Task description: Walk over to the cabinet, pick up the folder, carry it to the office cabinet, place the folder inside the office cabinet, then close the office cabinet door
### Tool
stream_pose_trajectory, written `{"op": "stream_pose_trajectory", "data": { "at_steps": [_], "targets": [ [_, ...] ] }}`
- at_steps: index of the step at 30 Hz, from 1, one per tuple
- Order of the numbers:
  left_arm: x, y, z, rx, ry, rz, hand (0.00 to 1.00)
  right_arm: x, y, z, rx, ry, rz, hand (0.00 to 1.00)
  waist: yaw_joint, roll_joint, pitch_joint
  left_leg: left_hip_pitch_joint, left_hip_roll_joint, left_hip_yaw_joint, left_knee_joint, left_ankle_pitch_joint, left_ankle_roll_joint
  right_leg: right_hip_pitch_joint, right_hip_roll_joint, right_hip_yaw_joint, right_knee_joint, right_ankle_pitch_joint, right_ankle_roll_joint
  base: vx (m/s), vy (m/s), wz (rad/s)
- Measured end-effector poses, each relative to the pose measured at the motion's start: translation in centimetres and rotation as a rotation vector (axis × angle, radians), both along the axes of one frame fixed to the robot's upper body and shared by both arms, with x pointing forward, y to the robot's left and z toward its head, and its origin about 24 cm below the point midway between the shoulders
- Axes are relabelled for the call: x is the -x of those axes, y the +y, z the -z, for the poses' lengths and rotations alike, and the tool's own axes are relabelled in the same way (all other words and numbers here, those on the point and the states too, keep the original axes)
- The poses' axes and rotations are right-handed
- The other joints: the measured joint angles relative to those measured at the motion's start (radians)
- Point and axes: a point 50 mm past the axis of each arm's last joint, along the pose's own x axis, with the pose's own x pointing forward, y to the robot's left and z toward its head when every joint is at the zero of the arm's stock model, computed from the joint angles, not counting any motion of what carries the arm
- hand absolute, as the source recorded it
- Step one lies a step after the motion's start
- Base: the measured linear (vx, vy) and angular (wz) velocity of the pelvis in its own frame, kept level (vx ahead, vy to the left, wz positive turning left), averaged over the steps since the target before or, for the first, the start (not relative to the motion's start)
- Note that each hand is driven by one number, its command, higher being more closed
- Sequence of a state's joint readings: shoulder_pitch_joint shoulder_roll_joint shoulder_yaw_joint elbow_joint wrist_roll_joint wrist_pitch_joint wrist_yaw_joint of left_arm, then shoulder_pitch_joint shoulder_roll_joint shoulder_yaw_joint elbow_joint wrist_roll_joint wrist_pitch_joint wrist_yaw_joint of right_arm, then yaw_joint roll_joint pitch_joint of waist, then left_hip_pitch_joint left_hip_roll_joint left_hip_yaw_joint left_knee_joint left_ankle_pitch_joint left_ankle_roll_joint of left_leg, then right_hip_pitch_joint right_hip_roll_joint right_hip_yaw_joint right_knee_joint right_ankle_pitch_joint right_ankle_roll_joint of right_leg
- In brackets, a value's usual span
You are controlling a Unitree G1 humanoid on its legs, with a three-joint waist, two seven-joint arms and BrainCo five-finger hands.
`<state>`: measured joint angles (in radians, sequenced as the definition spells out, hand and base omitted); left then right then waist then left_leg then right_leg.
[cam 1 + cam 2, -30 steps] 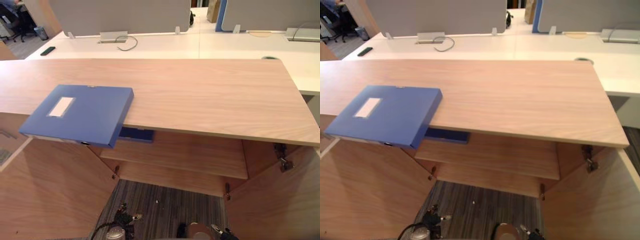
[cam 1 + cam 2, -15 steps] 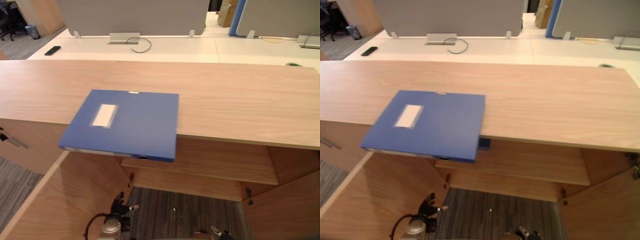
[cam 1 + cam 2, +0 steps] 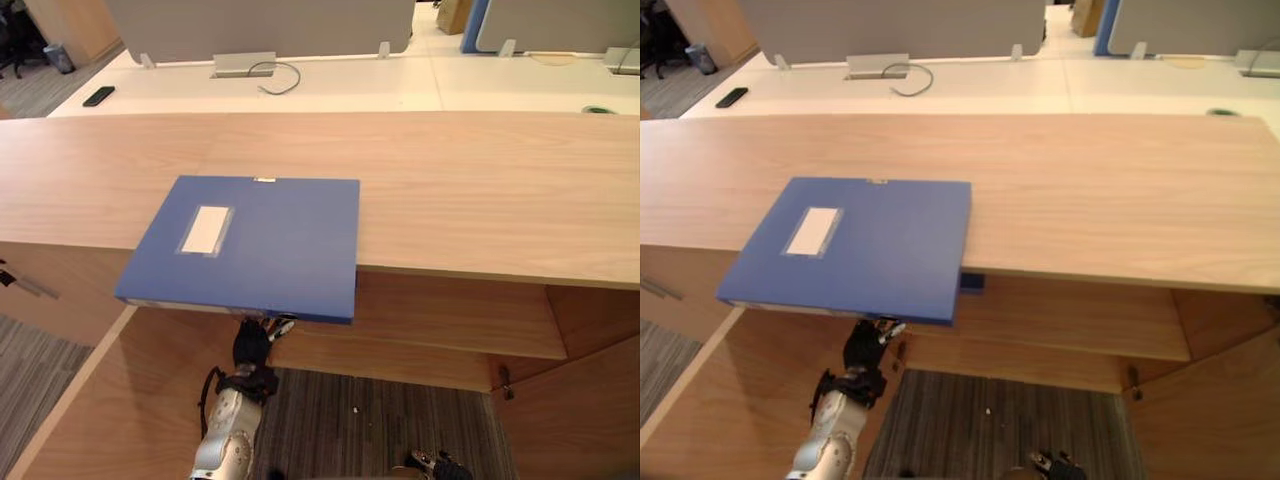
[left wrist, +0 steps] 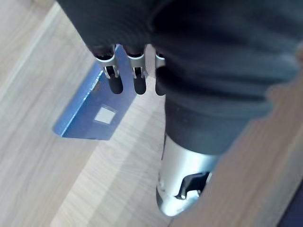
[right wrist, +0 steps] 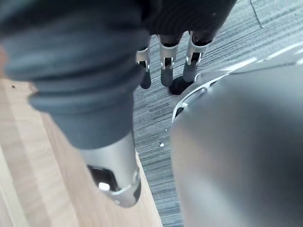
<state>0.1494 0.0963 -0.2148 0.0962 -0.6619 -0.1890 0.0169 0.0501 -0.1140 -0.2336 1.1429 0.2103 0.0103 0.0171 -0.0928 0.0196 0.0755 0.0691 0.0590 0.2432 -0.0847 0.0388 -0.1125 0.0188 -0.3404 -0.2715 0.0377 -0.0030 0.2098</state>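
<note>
Folder [image 3: 250,245] overhanging front edge of cabinet top [image 3: 480,190], left hand [image 3: 252,345] raised to the folder's front edge

Smooth blue plastic for the folder [image 3: 260,245], matt with a faint sheen; pale papery label [image 3: 205,229] on its cover. Light wood-grain laminate across the counter [image 3: 480,180], smooth and satin, with the same finish on the open cabinet door [image 3: 110,400] and the shelf [image 3: 440,325]. Rough grey striped carpet on the floor [image 3: 380,430]. Dark ribbed, matt, rubbery-looking cover on the left robot hand [image 3: 250,348]. Silvery metal with dull black tips on the right robot hand [image 5: 166,64]. Smooth white desktop [image 3: 400,85] behind, below a matt grey, fabric-like screen [image 3: 260,25].
</note>
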Motion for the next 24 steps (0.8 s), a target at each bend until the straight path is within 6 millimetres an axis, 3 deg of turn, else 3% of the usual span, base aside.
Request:
{"op": "stream_pose_trajectory", "data": {
  "at_steps": [6,14,24],
  "targets": [
    [0.9,-0.6,-0.7,-0.148,-0.042,0.079,0.0,-0.7,0.3,-0.1,0.003,-0.003,-0.046,0.0,0.022,-0.006,0.003,-0.003,0.0,-0.033,0.0,0.001,0.002,0.027,-0.002,-0.047,-0.002,0.001,-0.004,0.02,-0.01,0.21],
    [2.5,-0.9,0.8,-0.239,0.036,0.153,0.0,-0.8,0.4,-0.1,0.003,-0.002,-0.061,0.0,0.047,-0.02,0.009,-0.035,-0.001,-0.098,0.0,0.024,0.009,0.041,-0.005,-0.112,0.012,-0.005,-0.015,-0.03,-0.031,0.24],
    [3.9,0.9,2.9,-0.401,0.158,0.165,0.0,-1.0,1.0,0.0,-0.017,0.004,-0.079,0.0,0.06,-0.036,0.017,-0.085,-0.004,-0.243,-0.003,0.085,0.006,0.098,0.004,-0.256,0.013,-0.018,-0.02,-0.07,-0.036,0.4]
  ]
}}
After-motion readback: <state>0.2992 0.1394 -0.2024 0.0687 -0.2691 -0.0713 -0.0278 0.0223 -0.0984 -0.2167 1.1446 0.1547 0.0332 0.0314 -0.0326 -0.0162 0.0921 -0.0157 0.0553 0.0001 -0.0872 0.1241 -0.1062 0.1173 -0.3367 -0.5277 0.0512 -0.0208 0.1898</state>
